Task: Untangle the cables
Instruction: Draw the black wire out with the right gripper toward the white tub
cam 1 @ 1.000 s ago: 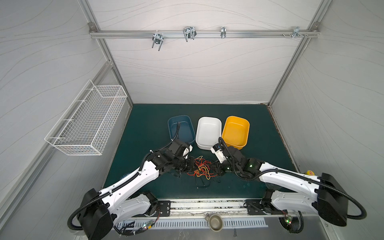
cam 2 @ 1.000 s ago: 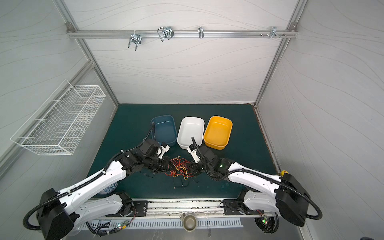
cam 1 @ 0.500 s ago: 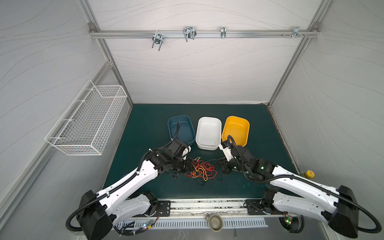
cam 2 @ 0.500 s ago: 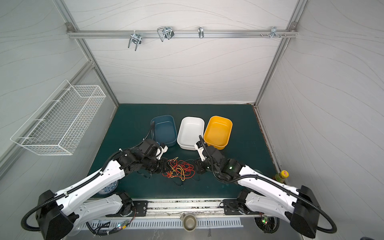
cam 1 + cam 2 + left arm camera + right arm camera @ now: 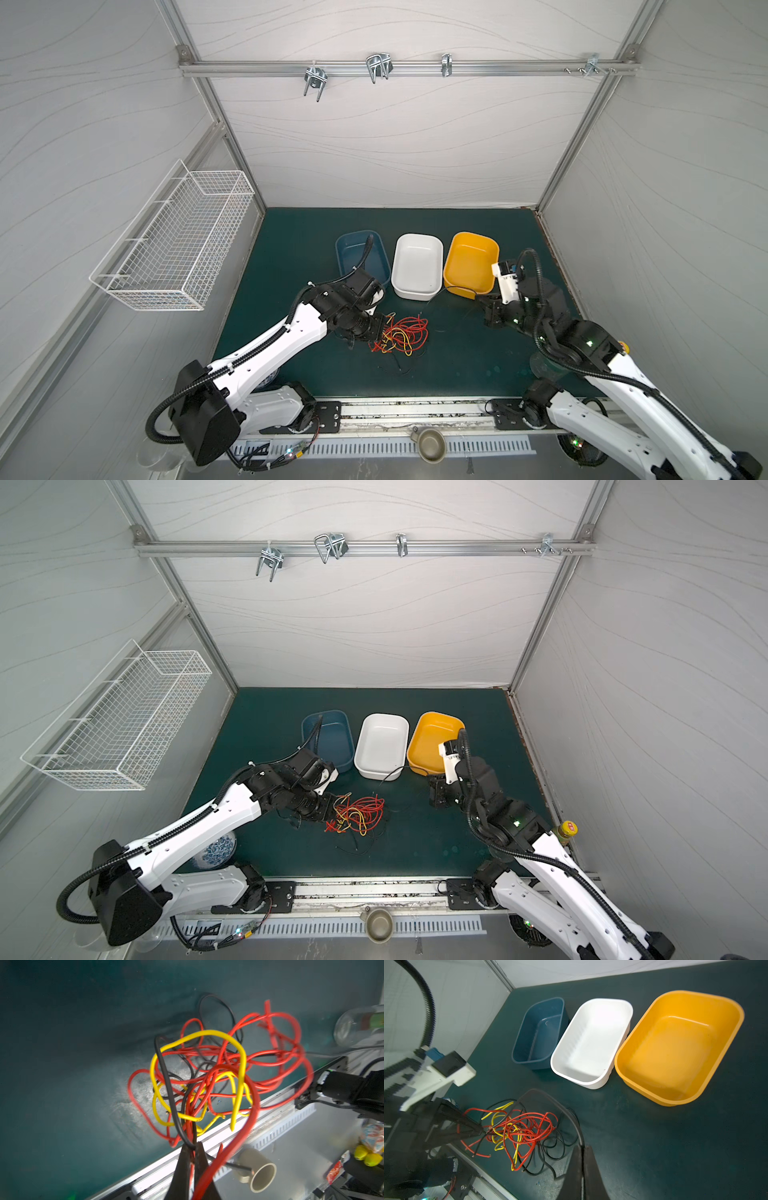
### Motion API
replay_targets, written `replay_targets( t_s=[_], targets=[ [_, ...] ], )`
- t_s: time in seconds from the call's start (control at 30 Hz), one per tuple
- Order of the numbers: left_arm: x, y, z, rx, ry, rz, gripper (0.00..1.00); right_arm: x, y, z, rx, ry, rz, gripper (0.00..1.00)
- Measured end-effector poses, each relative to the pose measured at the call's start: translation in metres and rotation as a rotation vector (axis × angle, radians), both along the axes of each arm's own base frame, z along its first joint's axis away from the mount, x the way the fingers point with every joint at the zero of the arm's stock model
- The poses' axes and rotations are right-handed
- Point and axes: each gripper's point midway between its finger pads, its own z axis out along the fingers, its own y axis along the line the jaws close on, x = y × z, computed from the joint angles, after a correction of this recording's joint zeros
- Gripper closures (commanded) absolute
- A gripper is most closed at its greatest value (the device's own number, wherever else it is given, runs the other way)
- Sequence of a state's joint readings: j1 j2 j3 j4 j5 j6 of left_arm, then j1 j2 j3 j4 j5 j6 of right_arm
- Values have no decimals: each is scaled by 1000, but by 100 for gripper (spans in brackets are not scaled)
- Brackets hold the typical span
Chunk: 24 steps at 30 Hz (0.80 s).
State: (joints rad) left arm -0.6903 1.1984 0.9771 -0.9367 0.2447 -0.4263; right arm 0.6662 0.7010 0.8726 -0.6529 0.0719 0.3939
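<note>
Green mat [image 5: 291, 249]: cables [image 5: 405, 338] tangled near its front edge. Your left gripper [image 5: 192, 1146] pinches strands, likely anchoring them. Your right gripper [image 5: 582, 1148] pinches a black cable [image 5: 538, 1090] held out toward the right edge, probably to free it.

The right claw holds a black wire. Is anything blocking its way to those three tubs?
Nothing visible blocks it. Only bare mat lies between the right gripper and the yellow tub, white tub and blue tub, all empty. The black wire trails back into the tangle, which the left gripper pinches.
</note>
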Motion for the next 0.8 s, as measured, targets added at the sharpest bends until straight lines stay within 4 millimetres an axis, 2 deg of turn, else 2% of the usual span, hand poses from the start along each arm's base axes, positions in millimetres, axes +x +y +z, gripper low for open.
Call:
replay_targets(
  t_s=[0.23,0.6,0.7,0.8],
  targets=[
    [16,8,-5,97,-64,-30,100,-11,-13,46,9,-42,-1,100],
    [29,24,-11,196,-128,-16,100,-30,-39,145,59,-205,-35,100],
    [31,27,-11,211,-139,-11,100,-31,-40,166,67,-235,-27,100],
    [33,29,-11,224,-149,-6,100,-31,-34,177,71,-236,-2,100]
  ],
)
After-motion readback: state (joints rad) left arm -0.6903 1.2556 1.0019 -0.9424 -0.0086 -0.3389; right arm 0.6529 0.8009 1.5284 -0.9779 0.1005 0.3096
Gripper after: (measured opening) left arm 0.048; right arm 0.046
